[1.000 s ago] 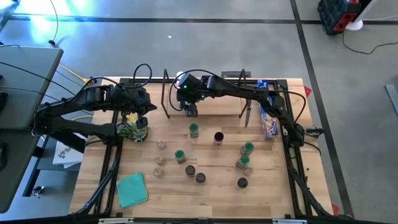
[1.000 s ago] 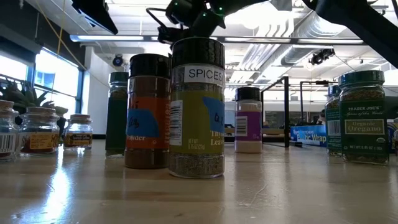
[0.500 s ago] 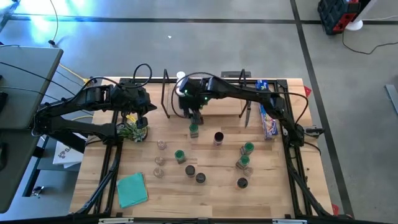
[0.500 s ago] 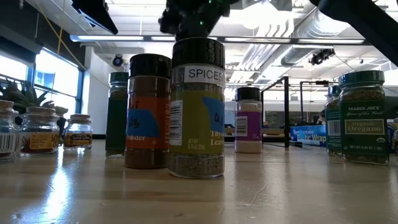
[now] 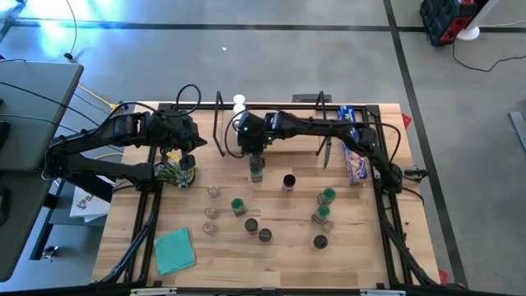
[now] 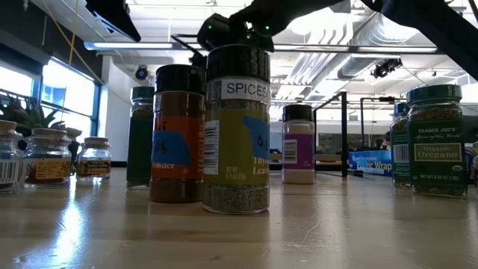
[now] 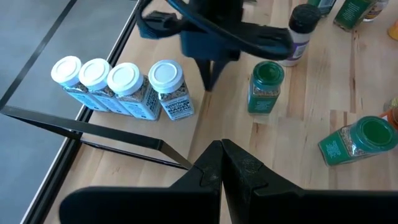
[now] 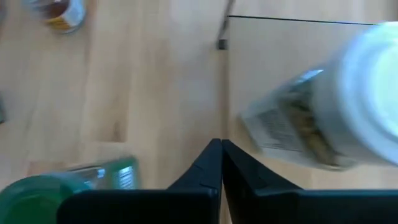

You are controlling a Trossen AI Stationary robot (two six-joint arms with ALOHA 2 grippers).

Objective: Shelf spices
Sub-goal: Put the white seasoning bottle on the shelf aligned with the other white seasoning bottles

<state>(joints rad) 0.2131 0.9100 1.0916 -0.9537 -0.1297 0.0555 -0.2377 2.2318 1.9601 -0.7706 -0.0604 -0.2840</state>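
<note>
High view: I am seeing my right gripper (image 5: 256,156) hanging over the table's (image 5: 362,255) back middle, just above a green-lidded jar (image 5: 256,171), while my left gripper (image 5: 186,148) is waiting near the back left edge by a small plant (image 5: 177,172). More spice jars (image 5: 265,234) are standing scattered across the middle of the table.

Low view: a jar labelled SPICES (image 6: 237,128) is filling the foreground.

Left wrist view: my left fingers (image 7: 211,168) are sitting pressed together, empty; four white-lidded jars (image 7: 118,88) are lining up on the shelf (image 7: 186,134).

Right wrist view: my right fingers (image 8: 214,163) are pressing together on nothing, a white-lidded jar (image 8: 336,118) sitting blurred beside them
</note>
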